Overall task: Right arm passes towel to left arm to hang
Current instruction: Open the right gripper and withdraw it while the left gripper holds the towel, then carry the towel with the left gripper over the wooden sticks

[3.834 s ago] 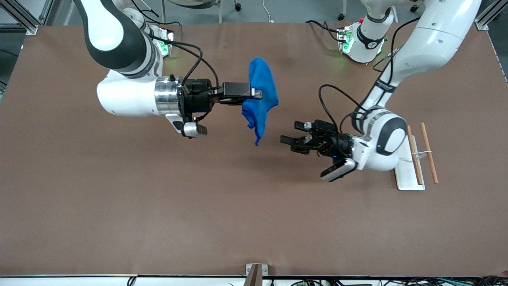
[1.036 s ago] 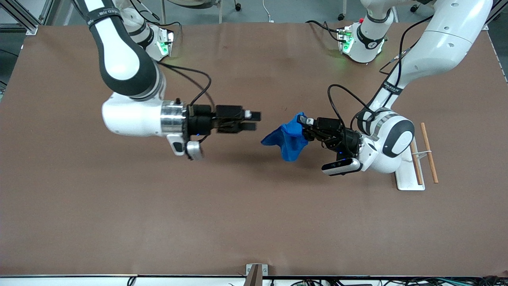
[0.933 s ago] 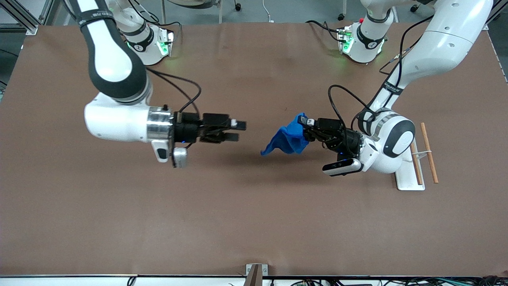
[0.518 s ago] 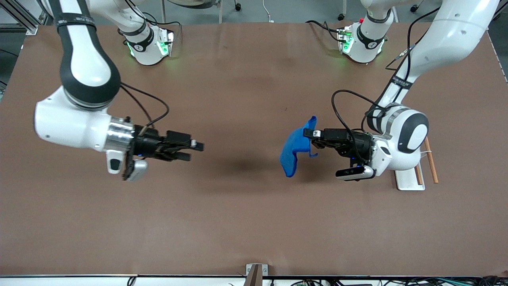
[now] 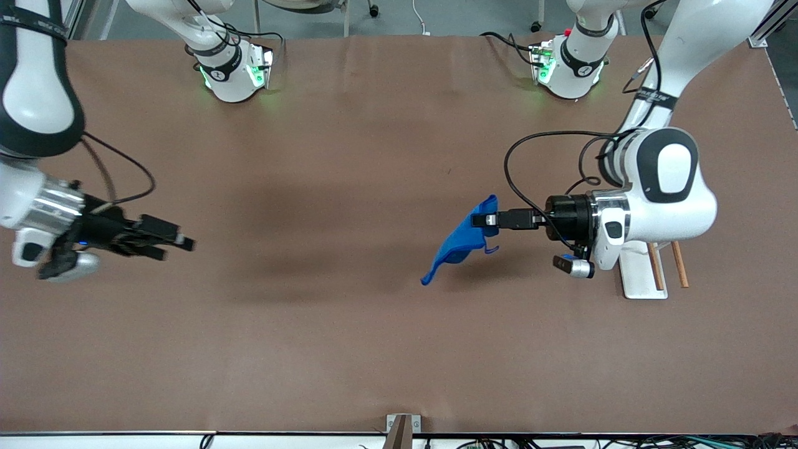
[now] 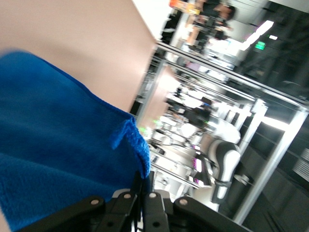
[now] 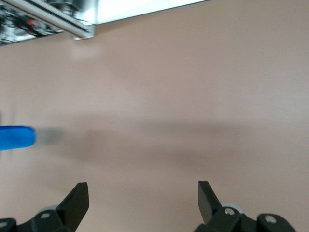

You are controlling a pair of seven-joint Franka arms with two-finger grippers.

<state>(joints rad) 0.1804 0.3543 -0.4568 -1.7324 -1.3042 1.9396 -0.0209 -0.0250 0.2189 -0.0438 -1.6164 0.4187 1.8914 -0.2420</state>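
Observation:
The royal-blue towel (image 5: 460, 242) hangs in the air from my left gripper (image 5: 481, 220), which is shut on its upper edge over the table toward the left arm's end. A small loop dangles beside the fingers. In the left wrist view the towel (image 6: 53, 145) fills one side, and the left gripper (image 6: 145, 187) pinches its stitched edge. My right gripper (image 5: 182, 244) is open and empty, high over the table at the right arm's end. In the right wrist view the right gripper (image 7: 143, 193) stands wide open over bare table, and a bit of the towel (image 7: 15, 137) shows at the frame's edge.
A white rack base (image 5: 642, 277) with two wooden rods (image 5: 678, 268) stands at the left arm's end, partly hidden by the left arm's wrist. The brown table top (image 5: 349, 337) spreads between the arms.
The right gripper let go of the towel and drew back to the right arm's end. The left gripper shut on the towel and carried it toward the rack, its wrist turning.

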